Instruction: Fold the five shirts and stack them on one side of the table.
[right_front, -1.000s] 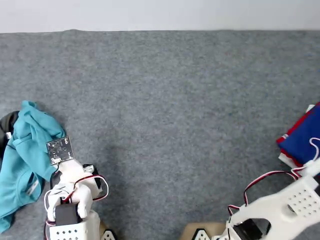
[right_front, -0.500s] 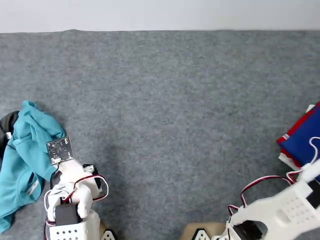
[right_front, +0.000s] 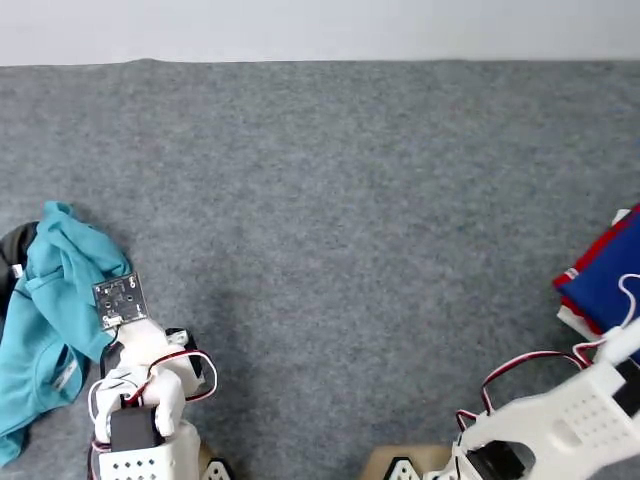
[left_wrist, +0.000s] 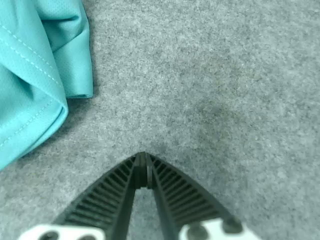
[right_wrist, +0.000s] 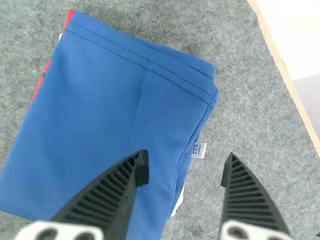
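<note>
— One teal shirt (right_front: 50, 320) lies crumpled at the left edge, not yet folded. The left gripper (left_wrist: 145, 161) is just beside it, jaws closed on nothing, over the grey mat (left_wrist: 225, 75). Right side?
— The blue shirt (right_wrist: 115, 110) is folded and tops the stack (right_front: 600, 285), evidently the chosen side. The right gripper (right_wrist: 186, 164) hovers above it, jaws apart, empty.

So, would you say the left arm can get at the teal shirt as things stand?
Probably yes: the teal shirt lies close beside the left claw on the grey mat, with nothing between them, though the claw is shut and must open.
</note>
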